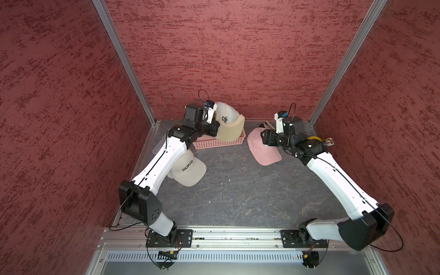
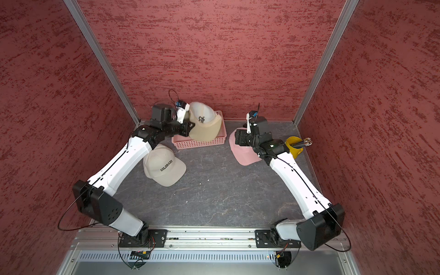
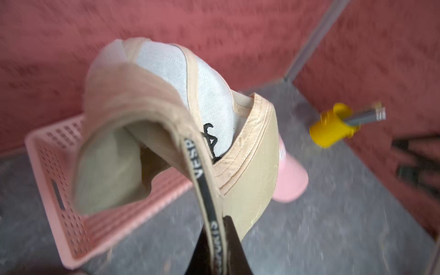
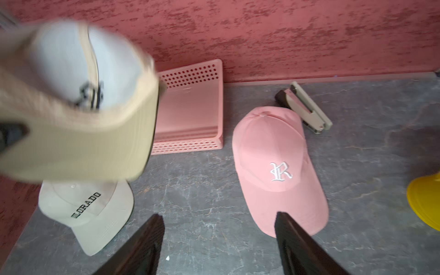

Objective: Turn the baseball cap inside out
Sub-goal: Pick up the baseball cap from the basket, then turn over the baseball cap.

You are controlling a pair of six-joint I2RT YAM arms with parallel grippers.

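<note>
A: Start with the big things. What's on the grey counter [image 1: 238, 190]?

B: At the back, towards the left, sits a pink basket [image 1: 219, 142] with perforated walls. The tan cap [image 1: 232, 129] is held up in the air over it.

A: How does that cap look?

B: The crown is pushed out the wrong way. The white lining of the front panels faces outward and is crossed by tan seam tape. The black back of the embroidery shows on the white. The brim is plain tan and curved. In the left wrist view the inner band hangs loose, with a black tape that carries white letters reading "VESP".

A: Any other caps?

B: Two, both lying on the counter right side out. A beige cap [image 1: 188, 170] lettered COLORADO lies partly under the left arm. A pink cap [image 4: 273, 166] with a white letter R lies towards the right.

A: And the tools?

B: The left tool [image 3: 215, 235] is pressed together on the tan cap's band, with the black tape running between its fingers. The right tool [image 4: 218, 214] is spread wide and holds nothing, above the pink cap.

A: Anything smaller?

B: A yellow cup [image 2: 294, 146] holding pencils stands at the right edge. A stapler [image 4: 307, 109] lies just behind the pink cap.
</note>
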